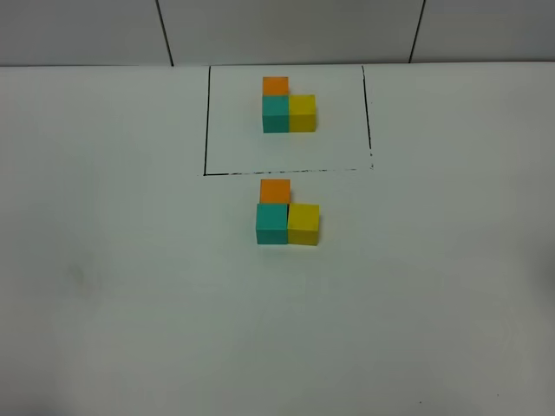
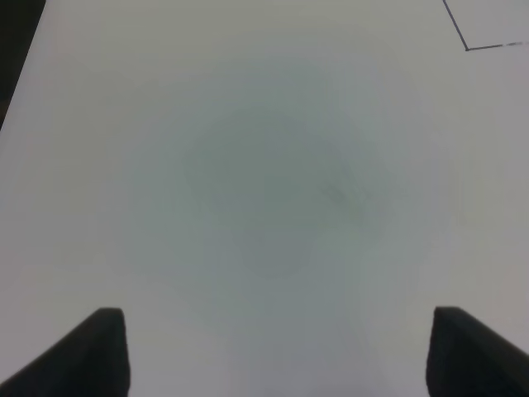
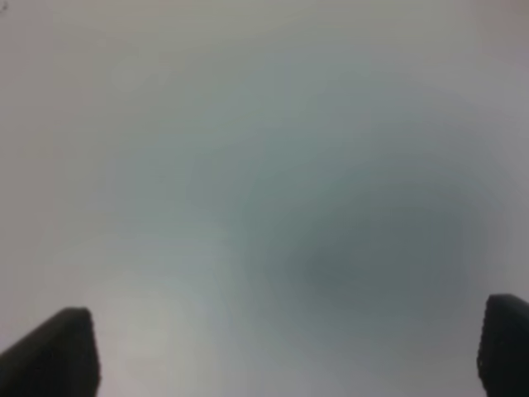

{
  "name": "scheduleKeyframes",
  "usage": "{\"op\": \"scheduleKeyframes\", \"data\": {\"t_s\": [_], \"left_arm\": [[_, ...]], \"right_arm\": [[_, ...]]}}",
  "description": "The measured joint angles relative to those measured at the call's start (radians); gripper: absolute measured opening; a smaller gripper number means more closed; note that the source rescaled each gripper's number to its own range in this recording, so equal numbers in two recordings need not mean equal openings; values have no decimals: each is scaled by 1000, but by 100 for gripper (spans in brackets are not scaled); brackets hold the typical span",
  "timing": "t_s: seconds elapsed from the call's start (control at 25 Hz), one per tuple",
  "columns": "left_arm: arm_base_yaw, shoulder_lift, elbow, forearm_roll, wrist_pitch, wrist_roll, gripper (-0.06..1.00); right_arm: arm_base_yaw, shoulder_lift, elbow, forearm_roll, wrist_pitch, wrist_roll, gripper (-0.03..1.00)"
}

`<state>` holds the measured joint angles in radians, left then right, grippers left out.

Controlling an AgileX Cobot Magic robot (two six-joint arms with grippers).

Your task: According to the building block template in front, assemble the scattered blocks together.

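Observation:
The template trio sits inside the black drawn rectangle (image 1: pixel 206 121) at the back: orange cube (image 1: pixel 276 86), teal cube (image 1: pixel 276 114), yellow cube (image 1: pixel 303 113). In front of the frame, the unframed orange cube (image 1: pixel 275 191), teal cube (image 1: pixel 271 224) and yellow cube (image 1: pixel 303 224) stand touching in the same L shape. Neither gripper shows in the high view. My left gripper (image 2: pixel 277 351) is open and empty over bare table. My right gripper (image 3: pixel 289 347) is open and empty over bare table.
The white table (image 1: pixel 130 286) ends at a tiled wall (image 1: pixel 286 30) behind the frame. A corner of the black frame line (image 2: pixel 468 48) shows in the left wrist view, and the table's dark edge (image 2: pixel 12 50) too.

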<state>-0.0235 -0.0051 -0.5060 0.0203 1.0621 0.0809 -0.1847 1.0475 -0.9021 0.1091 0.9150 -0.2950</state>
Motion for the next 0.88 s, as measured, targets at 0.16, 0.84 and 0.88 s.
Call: {"op": "scheduleKeyframes", "data": {"t_s": [0.16,0.84,0.88], "left_arm": [[0,0,0,0,0,0,81],[0,0,0,0,0,0,81],[0,0,0,0,0,0,81]], "right_arm": [[35,-199,100,4,41,22,89],[100,-827,362,12,159,105,89],[100,-861,376,12,160,105,89]]}}
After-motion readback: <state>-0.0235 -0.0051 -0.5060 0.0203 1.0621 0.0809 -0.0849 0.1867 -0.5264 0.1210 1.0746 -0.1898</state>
